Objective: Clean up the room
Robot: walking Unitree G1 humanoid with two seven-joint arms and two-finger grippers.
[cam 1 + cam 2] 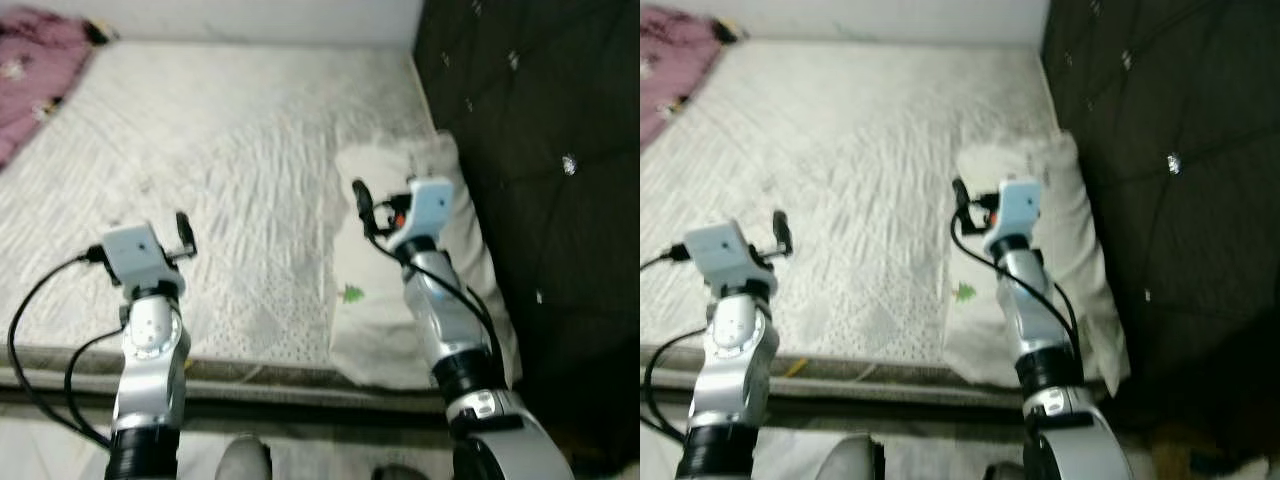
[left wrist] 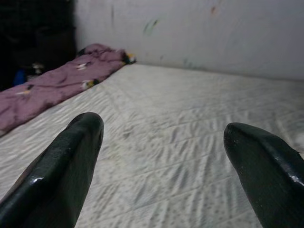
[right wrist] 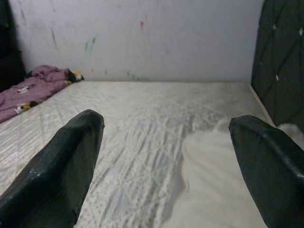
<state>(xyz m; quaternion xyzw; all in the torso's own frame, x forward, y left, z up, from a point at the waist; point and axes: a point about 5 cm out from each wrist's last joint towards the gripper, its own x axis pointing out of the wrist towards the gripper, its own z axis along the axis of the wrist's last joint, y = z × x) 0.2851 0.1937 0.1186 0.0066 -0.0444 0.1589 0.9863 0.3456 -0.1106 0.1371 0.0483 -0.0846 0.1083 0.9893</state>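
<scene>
A white pillow (image 1: 362, 330) with a small green print lies on the right side of the white quilted mattress (image 1: 250, 140), against the headboard. A purple blanket (image 1: 30, 70) is bunched at the mattress's far left corner. My right gripper (image 3: 166, 118) hovers open over the pillow's inner edge, holding nothing. My left gripper (image 2: 164, 126) is open too, over the near left part of the mattress, with nothing between its fingers.
A black tufted headboard (image 1: 540, 150) stands along the right side. A pale wall (image 3: 142, 38) with faint marks runs behind the bed. The bed's near edge (image 1: 280, 372) crosses just in front of me, with floor below it.
</scene>
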